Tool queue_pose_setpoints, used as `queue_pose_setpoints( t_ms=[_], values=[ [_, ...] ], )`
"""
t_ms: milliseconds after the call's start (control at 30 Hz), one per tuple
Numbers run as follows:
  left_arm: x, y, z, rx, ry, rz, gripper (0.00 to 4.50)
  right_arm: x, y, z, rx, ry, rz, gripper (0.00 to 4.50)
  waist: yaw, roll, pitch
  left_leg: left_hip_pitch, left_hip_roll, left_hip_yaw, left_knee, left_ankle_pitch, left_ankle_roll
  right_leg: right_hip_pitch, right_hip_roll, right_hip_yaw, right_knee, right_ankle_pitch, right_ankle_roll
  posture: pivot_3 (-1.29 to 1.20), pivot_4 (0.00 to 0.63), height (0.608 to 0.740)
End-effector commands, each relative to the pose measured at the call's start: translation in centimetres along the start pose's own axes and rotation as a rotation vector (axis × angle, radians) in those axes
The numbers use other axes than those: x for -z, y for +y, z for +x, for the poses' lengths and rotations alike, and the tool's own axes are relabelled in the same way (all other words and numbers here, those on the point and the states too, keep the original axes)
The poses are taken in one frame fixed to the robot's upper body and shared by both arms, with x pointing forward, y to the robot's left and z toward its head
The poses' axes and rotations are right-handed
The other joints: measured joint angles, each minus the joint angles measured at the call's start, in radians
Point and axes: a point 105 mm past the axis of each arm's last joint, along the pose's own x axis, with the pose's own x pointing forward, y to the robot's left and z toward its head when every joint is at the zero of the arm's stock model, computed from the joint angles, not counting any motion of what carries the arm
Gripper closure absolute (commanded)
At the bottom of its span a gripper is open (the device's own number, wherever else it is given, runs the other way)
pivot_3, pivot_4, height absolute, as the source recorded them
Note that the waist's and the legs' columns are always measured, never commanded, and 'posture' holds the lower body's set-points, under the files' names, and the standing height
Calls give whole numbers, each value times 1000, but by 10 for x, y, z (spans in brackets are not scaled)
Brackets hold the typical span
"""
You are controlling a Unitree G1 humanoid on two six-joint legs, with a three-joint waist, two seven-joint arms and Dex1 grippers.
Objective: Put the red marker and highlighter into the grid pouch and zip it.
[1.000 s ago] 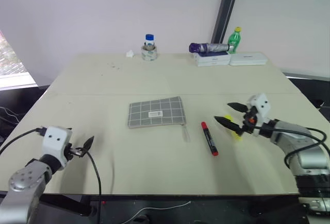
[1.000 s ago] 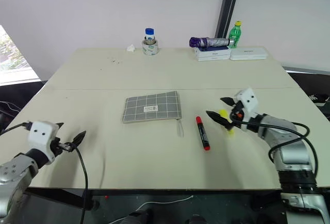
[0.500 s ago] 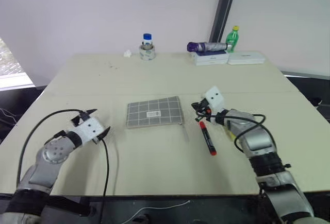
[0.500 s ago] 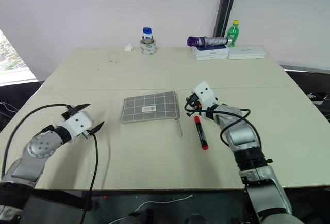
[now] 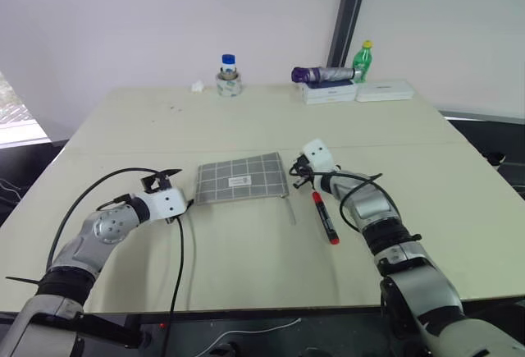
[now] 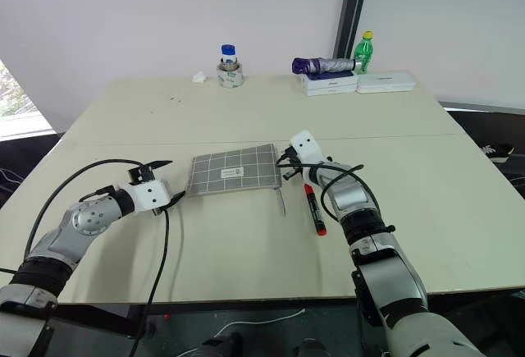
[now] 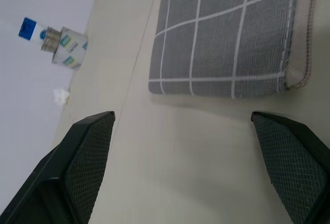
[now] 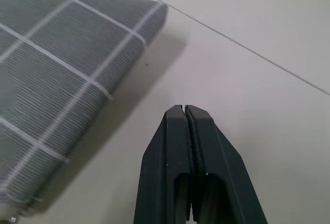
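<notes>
Grey woven fabric crossed by thin white grid lines makes up the grid pouch [image 6: 232, 171], a flat rectangle lying near the middle of the pale, smooth table [image 6: 246, 119]; a small white label sits on its face and a beige zipper band with stitched edging runs along one long side. Its zipper pull [image 6: 281, 202] trails off the corner nearest the right arm. Just beside that corner, the red marker [image 6: 312, 207] lies flat on the table, a slim black barrel with red at both ends, apart from the pouch.

Black, finely ribbed fingers of the right gripper [image 8: 184, 112] are pressed together with nothing between them, close to the pouch's right corner. At the pouch's opposite short edge, the left gripper [image 7: 180, 126] has its textured fingers spread wide, empty.

Along the table's far edge stand a blue-capped bottle [image 6: 227, 53] inside a tape roll [image 6: 229, 75], a crumpled white scrap [image 6: 198, 77], a folded purple umbrella [image 6: 322, 65] on white boxes [image 6: 330, 83], and a green bottle [image 6: 362, 50].
</notes>
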Motion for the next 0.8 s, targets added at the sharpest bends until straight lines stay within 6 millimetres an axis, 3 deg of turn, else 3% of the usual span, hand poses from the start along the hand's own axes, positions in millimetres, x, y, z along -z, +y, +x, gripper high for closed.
queue_pose_setpoints(
  t_ms=[33,400,800],
  values=[
    [-4,-7,4,33,-26,8,0,-23,13,5,-59,-66,-48,4443,-2,0,0,0,0,0,0,0,0,0,0,0,1,0,0,0,150,740],
    [-1,-9,2,46,-26,1,0,-28,33,19,-125,-62,-92,4443,-3,0,0,1,0,-1,1,1,0,0,0,0,3,0,0,0,150,740],
    [0,-7,-4,32,-27,-38,0,-28,41,22,-148,-69,-108,4443,-4,0,0,1,0,-1,1,1,-1,-1,0,1,3,0,0,0,150,740]
  ],
)
